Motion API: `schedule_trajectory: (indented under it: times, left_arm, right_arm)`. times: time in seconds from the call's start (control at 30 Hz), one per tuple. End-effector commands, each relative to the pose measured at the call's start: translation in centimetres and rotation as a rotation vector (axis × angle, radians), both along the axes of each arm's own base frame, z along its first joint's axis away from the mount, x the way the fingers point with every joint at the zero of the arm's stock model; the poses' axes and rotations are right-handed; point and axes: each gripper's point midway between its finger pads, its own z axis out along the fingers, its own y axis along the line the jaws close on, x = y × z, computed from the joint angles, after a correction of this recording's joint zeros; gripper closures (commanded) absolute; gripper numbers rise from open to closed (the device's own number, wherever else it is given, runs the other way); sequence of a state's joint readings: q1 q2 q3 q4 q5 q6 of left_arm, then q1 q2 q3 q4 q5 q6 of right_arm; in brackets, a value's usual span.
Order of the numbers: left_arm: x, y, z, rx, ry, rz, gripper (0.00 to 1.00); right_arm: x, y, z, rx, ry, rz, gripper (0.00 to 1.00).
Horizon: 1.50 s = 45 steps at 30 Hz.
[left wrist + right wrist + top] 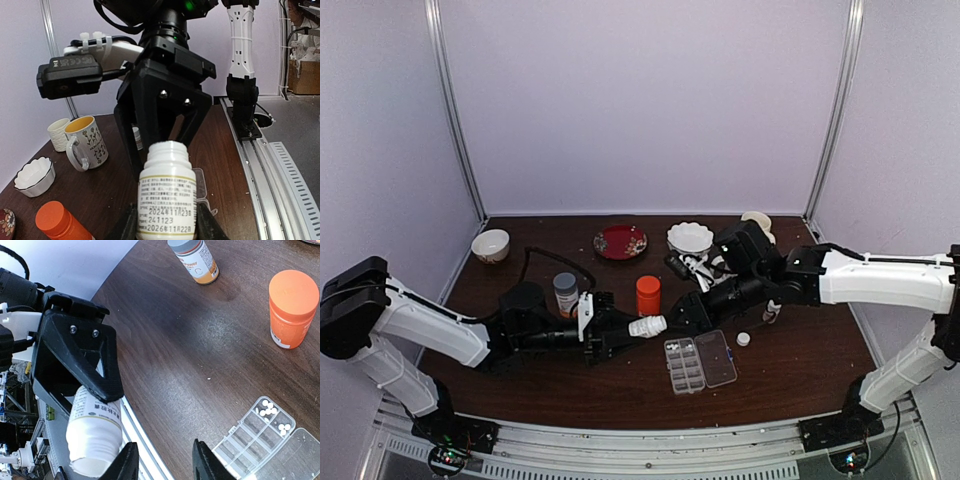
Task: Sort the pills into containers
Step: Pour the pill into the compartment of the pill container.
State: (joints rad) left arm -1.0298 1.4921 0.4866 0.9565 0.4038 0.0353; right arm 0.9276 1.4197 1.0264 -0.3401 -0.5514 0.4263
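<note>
My left gripper [625, 330] [166, 226] is shut on a small white bottle [648, 326] [167, 195], uncapped, its mouth pointing right above the table. My right gripper [682, 312] [165, 465] is open and empty, just right of the bottle's mouth; the bottle [95, 432] shows at its lower left. The clear pill box [685, 365] [250, 440] lies lid open below both grippers. A few white pills [268, 409] lie in two of its far compartments; the others look empty. One tiny bit [208, 378] lies on the table.
An orange bottle [648, 294] [292, 307] and a grey-capped bottle [565, 293] [195, 260] stand behind the grippers. A white cap [743, 339] lies right of the box. A red plate [620, 241], white bowl [690, 237], cup [490, 245] and mugs [87, 142] stand at the back.
</note>
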Motion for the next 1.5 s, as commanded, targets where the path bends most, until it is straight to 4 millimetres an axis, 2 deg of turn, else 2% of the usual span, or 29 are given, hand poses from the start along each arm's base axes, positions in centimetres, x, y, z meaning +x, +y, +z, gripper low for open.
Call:
schedule_trajectory:
  times: [0.0,0.33,0.57,1.47]
  left_arm:
    - [0.1,-0.6,1.2,-0.01,-0.024,0.004,0.92]
    - [0.4,-1.1,-0.1,0.061,-0.008,0.015,0.92]
    - [0.8,-1.3,-0.6,0.106,0.002,0.034,0.92]
    - [1.1,-1.4,-2.0,0.166,0.012,0.042,0.92]
  right_arm:
    - [-0.7,1.9,3.8,0.128,-0.033,0.056,0.62]
    - [-1.2,2.0,4.7,0.153,-0.035,0.079,0.63]
    - [-1.1,1.9,3.7,0.123,-0.029,0.078,0.64]
    - [-1.1,1.7,3.5,0.097,-0.043,0.09,0.64]
